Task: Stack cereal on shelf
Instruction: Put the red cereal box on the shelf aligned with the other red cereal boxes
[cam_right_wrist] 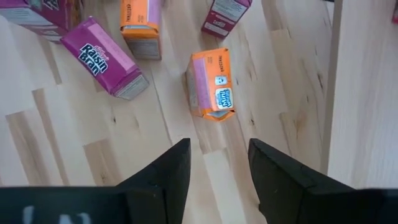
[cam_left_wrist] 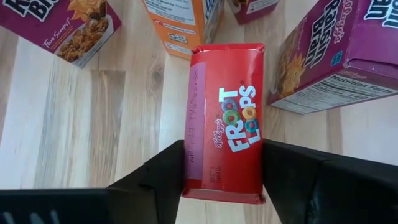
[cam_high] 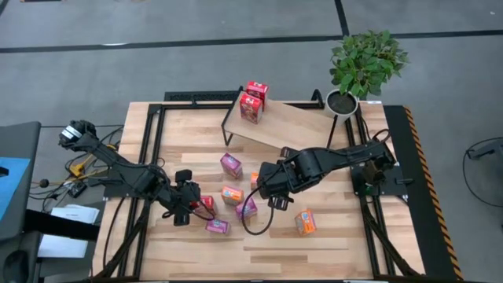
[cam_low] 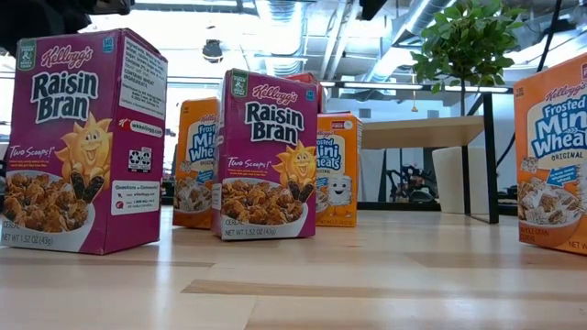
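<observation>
High view shows the left gripper (cam_high: 196, 203) down low over the front-left part of the table (cam_high: 338, 244), sitting right on a red Froot Loops box (cam_high: 207, 204). In the left wrist view that box (cam_left_wrist: 227, 121) is wedged between the two dark fingers (cam_left_wrist: 163, 177), which touch its long sides, so the grip looks clamped onto it while it stands among its neighbours. A purple Raisin Bran box (cam_high: 217, 226) lies just beside it toward the front edge.

The right gripper (cam_high: 271, 191) hangs over the middle of the table. Its fingers (cam_right_wrist: 171, 171) are parted with only bare wood between them, holding nothing. An orange Mini-Wheats box (cam_right_wrist: 211, 84) lies a bit ahead of them, apart from the tips.

The shelf (cam_high: 291, 122) sits at the back of the table, with two red cereal boxes (cam_high: 253, 101) already on its left end, touching each other. A potted plant (cam_high: 363, 67) stands at its right end. The other loose boxes are scattered in the middle, plus one orange box (cam_high: 306, 222) off toward the front right.
</observation>
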Available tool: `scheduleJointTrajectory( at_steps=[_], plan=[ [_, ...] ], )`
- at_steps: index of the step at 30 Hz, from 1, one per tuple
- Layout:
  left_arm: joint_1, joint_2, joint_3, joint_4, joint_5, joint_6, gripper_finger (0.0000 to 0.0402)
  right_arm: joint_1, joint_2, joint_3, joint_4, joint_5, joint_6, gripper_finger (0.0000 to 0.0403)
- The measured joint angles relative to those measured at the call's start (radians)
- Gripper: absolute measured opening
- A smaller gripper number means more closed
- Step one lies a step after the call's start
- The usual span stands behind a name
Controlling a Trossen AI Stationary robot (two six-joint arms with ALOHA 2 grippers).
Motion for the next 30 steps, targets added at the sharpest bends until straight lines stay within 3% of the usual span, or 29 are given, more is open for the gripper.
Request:
scheduleJointTrajectory(
  at_steps=[9,15,22,30],
  plan=[
    [0.023,-0.090,0.036,-0.068,-0.049,0.004,0.0169,-0.037,-0.060,0.000,0.107,0.057,-0.125,0.0178],
    [0.053,-0.183,0.091,-0.104,-0.124,0.037,0.0169,-0.091,-0.140,0.001,0.302,0.069,-0.236,0.0177],
    [0.072,-0.287,0.170,-0.089,-0.255,0.093,0.0169,-0.133,-0.167,0.001,0.577,0.029,-0.384,0.0185],
    [0.071,-0.389,0.224,0.087,-0.300,0.264,0.0169,-0.178,-0.091,0.000,0.697,-0.127,-0.462,0.0157]
  ],
)
